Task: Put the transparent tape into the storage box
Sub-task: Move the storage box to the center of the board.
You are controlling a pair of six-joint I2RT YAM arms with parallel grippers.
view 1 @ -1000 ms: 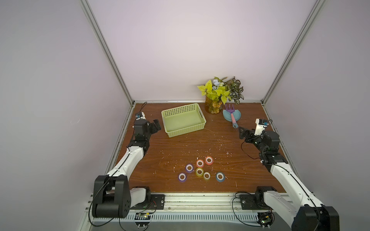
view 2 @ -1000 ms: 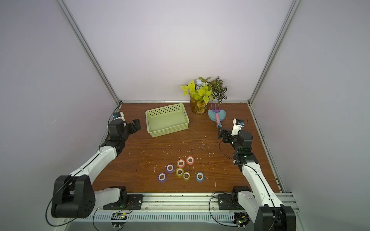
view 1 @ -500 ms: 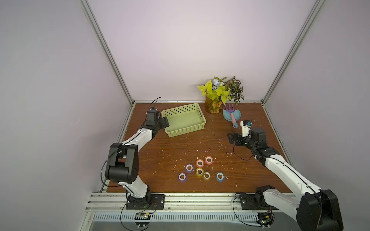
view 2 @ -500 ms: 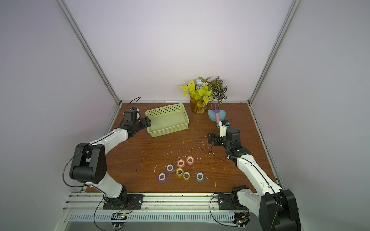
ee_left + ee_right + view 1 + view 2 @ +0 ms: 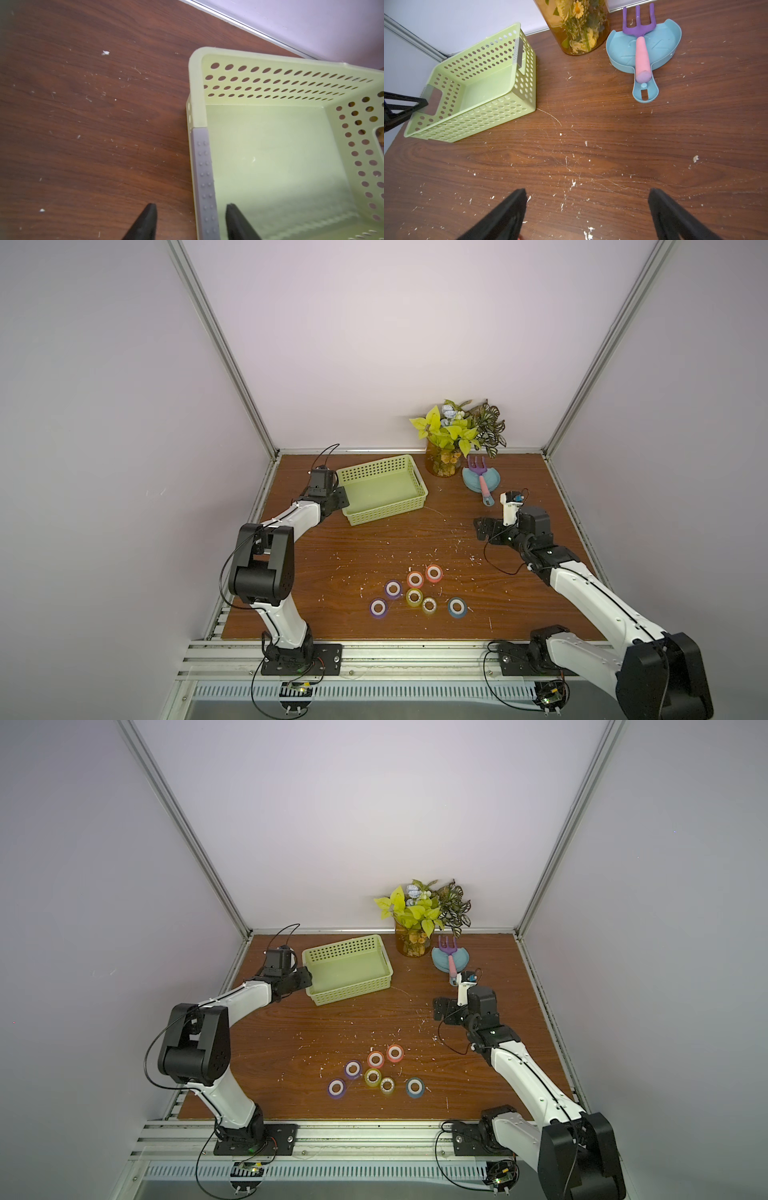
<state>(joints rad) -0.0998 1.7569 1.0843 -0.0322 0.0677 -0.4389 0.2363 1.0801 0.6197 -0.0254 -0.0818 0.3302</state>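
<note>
Several small tape rolls lie clustered near the table's front in both top views: orange-red (image 5: 433, 572), purple (image 5: 393, 588), yellow (image 5: 372, 1076), colourless (image 5: 387, 1085) and blue (image 5: 457, 607). Neither gripper is near them. The light green storage box (image 5: 386, 510) (image 5: 353, 990) stands at the back left with nothing in it. My left gripper (image 5: 338, 499) (image 5: 191, 205) straddles the grey-strip rim of the box's (image 5: 270, 83) left end, open, one finger inside and one outside, with gaps on both sides. My right gripper (image 5: 484, 529) (image 5: 587, 190) hangs open over bare wood at the right.
A vase of flowers (image 5: 444, 460) stands at the back beside the box. A round blue dish (image 5: 492, 481) with a purple and pink toy rake (image 5: 641, 58) sits just behind my right gripper. White crumbs dot the brown table (image 5: 374, 547). Lilac walls enclose three sides.
My left arm has swung in from the table's left edge to the box's left end, and its jaws have narrowed around the rim. My right gripper has moved inward from the right edge.
</note>
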